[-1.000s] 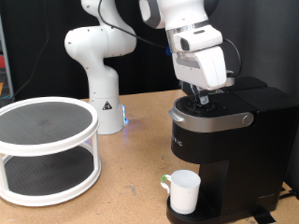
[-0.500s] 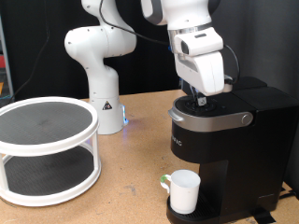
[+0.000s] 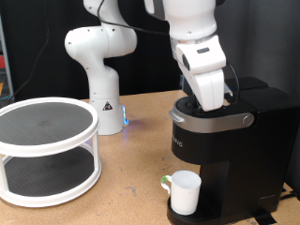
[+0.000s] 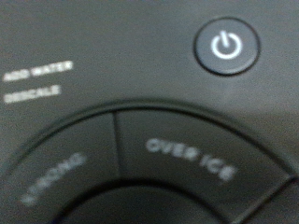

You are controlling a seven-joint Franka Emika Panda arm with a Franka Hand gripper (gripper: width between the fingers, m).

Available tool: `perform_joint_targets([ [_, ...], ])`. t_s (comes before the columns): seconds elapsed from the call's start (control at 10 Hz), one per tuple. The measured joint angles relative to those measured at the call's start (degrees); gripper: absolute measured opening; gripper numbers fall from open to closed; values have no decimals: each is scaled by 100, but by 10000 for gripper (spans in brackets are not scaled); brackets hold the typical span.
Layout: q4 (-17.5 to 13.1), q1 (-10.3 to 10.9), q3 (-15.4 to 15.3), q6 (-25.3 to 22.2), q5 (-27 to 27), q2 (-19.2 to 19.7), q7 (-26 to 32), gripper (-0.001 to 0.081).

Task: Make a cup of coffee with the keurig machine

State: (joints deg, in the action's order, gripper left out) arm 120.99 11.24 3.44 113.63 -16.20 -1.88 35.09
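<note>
1. The keurig machine [image 3: 230,155] stands at the exterior view's right, a black box with its lid down and a silver-trimmed round top.
2. The gripper [image 3: 208,101] is right down on that round top, the white hand tilted over it. Its fingertips are lost against the dark panel, so from here I cannot tell whether the jaws stand apart or together.
3. Nothing shows between the fingers in either view.
4. The wrist view is filled by the machine's control panel at very close range, somewhat blurred. A round power button [image 4: 225,46] with a pale glowing symbol sits beside a curved segment marked OVER ICE [image 4: 192,158], and a dimmer segment marked STRONG [image 4: 56,177] adjoins that one.
5. Small lettering reading ADD WATER and DESCALE [image 4: 31,82] lies on the flat panel outside the ring of segments.
6. No finger of the gripper shows in the wrist view, only the panel.
7. The cup [image 3: 185,191] stands upright on the machine's drip tray, under the overhanging brew head and directly beneath the gripper, well apart from it with the head between them.
8. A small green thing [image 3: 165,180] lies touching the cup on the side away from the machine's body. I cannot tell what it is.
9. Well away from the machine, toward the exterior view's left, stands a white two-tier round shelf [image 3: 47,150] with dark mesh surfaces.
10. The arm's white base [image 3: 97,66] rises behind, between the shelf and the machine.
</note>
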Motion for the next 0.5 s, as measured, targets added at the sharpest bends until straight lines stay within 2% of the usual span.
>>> perform_joint_targets([
  [0.2, -318, -10, 70, -554, -32, 211, 82, 1],
  [0.5, -365, -10, 75, -552, -31, 255, 92, 1],
])
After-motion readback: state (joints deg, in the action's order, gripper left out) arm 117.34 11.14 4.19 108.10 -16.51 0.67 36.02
